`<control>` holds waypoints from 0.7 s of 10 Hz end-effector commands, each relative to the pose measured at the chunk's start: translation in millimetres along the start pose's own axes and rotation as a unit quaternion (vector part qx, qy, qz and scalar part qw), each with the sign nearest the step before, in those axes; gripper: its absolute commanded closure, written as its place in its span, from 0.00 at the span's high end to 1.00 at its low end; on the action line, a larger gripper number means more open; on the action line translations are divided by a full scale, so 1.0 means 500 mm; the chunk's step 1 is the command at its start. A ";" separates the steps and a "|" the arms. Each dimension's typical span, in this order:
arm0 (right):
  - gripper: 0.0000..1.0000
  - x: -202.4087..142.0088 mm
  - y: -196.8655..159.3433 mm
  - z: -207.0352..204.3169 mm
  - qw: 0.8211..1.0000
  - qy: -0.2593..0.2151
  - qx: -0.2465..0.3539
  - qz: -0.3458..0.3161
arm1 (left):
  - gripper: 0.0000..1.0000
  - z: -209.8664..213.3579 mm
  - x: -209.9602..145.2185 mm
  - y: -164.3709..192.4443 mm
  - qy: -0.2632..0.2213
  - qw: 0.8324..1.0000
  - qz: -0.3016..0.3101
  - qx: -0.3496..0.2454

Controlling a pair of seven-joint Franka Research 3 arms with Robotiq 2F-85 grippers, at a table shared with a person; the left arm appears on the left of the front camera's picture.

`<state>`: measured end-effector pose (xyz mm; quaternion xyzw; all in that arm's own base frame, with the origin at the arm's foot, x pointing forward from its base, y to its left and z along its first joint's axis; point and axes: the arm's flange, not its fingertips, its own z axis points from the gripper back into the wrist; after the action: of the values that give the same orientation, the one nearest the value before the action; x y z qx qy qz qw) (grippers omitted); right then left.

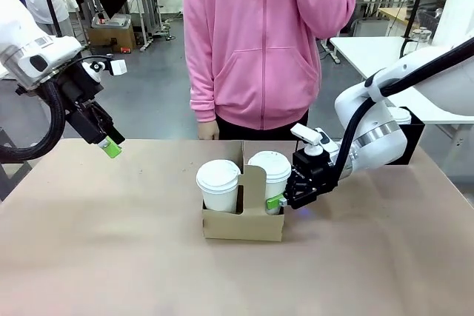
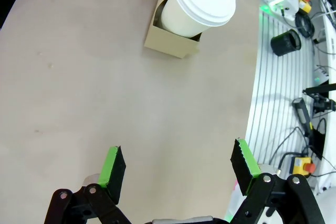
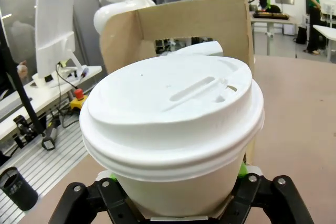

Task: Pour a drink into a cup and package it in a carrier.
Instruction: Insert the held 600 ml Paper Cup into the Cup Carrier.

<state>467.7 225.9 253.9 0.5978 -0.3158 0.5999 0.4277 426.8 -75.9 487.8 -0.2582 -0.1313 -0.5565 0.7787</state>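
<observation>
releasing the lidded cup (image 1: 270, 175) low in the carrier (image 1: 243, 223), right gripper (image 1: 284, 199) is opening around thin, crushable paper; left gripper (image 2: 178, 169) is hanging agape.

Person in pink hoodie (image 1: 261, 42); black box (image 1: 412, 138), perhaps, behind arm

The right gripper (image 1: 278, 201) is opening around the lidded cup (image 1: 271, 180) sitting in the carrier (image 1: 243, 220), on the slot nearest it. Just past that cup, on the other side of the handle tab, is a second lidded cup (image 1: 218, 185). The left gripper (image 1: 111, 148) hangs above the table (image 1: 89, 242), well apart from the carrier. A person in a pink hoodie (image 1: 263, 35) stands across.
</observation>
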 end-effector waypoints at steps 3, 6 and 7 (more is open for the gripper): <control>1.00 0.012 0.025 0.026 0.999 0.026 -0.025 0.003 | 1.00 0.002 0.001 -0.002 0.001 1.000 0.003 0.005; 1.00 0.011 0.093 0.097 0.996 0.037 -0.075 -0.011 | 1.00 0.002 0.001 -0.002 0.001 1.000 0.003 0.005; 1.00 0.014 0.123 0.128 0.994 0.045 -0.094 -0.026 | 1.00 0.002 0.001 -0.002 0.001 1.000 0.003 0.005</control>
<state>455.9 157.2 265.3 0.5510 -0.3382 0.5846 0.4902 426.8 -76.0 488.2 -0.2578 -0.1316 -0.5566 0.7787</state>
